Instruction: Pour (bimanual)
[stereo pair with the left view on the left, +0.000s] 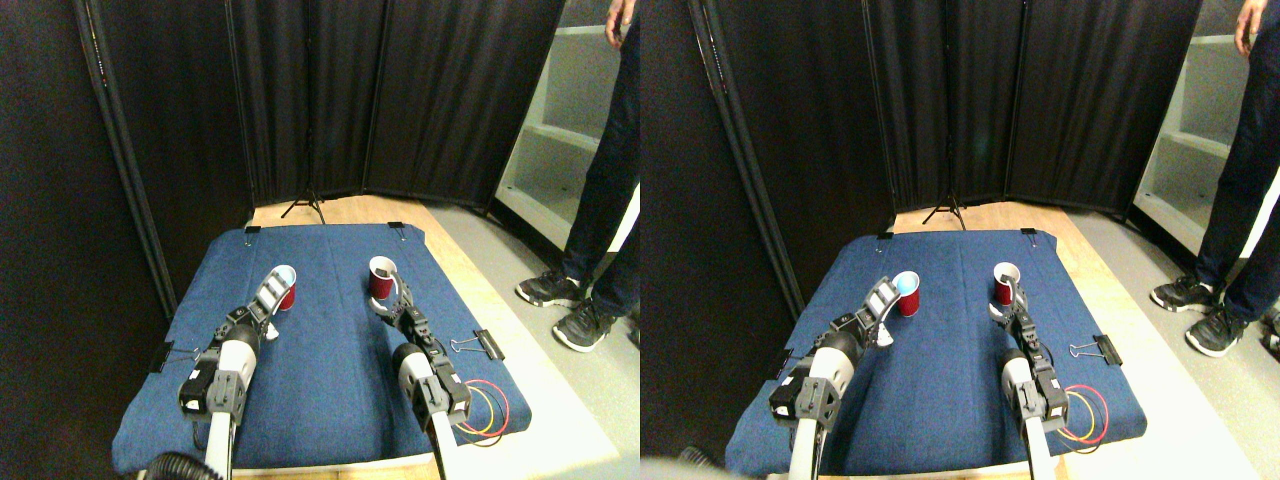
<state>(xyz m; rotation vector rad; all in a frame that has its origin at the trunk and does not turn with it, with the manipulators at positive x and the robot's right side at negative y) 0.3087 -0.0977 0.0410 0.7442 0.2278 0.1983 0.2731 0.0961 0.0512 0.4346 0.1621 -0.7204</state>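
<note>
The left end effector (272, 296) is wrapped around a red cup (285, 287) and holds it above the blue cloth (320, 380) on the bench. This cup is tipped, and its white mouth shows something pale blue inside.

The right end effector (392, 298) is pressed to the side of a second red cup (382, 279), just in front of it. That cup stands up straight on the cloth. Whether the right end effector grips the cup or only touches it is too small to tell. The two cups are well apart, one by each end effector.

Just right of the right arm lies a black clip (487, 344) at the edge of the cloth, and in front of it are red and yellow wires (490, 410). Far off to the right, a person (600, 200) in dark trousers and black shoes stands on the floor beside white shelves (560, 130). Black curtains (400, 100) hang behind the bench.
</note>
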